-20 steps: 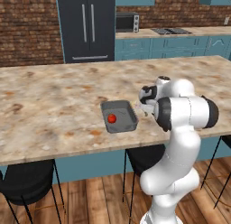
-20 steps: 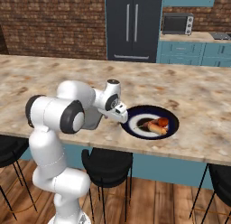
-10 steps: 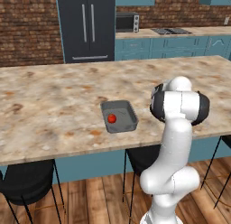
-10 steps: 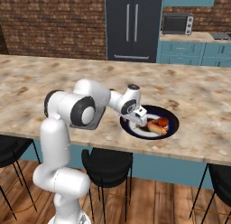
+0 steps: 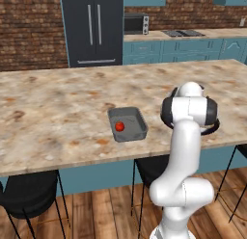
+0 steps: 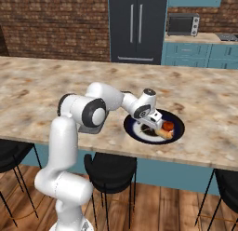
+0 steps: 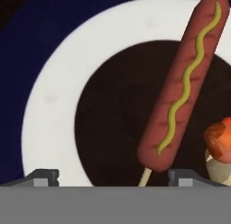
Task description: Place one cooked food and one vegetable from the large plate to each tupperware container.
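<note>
While the fingers (image 7: 110,175) stand wide open just above the large plate (image 7: 49,101) near the tabletop's front edge, the corn dog (image 7: 182,83) looks light and firm, best pinched mid-sausage.

In your left base view the arm's white body covers most of the large plate (image 5: 215,127); just a dark sliver of rim shows at the counter's front right. From the right base view the gripper (image 6: 153,127) hides part of the plate's centre, and the food (image 6: 166,130) beside it is too small to name. In your hand view the corn dog (image 7: 185,83) has its stick cut off below, and the orange-and-cream item (image 7: 219,151) runs off the right edge, unidentifiable.
</note>
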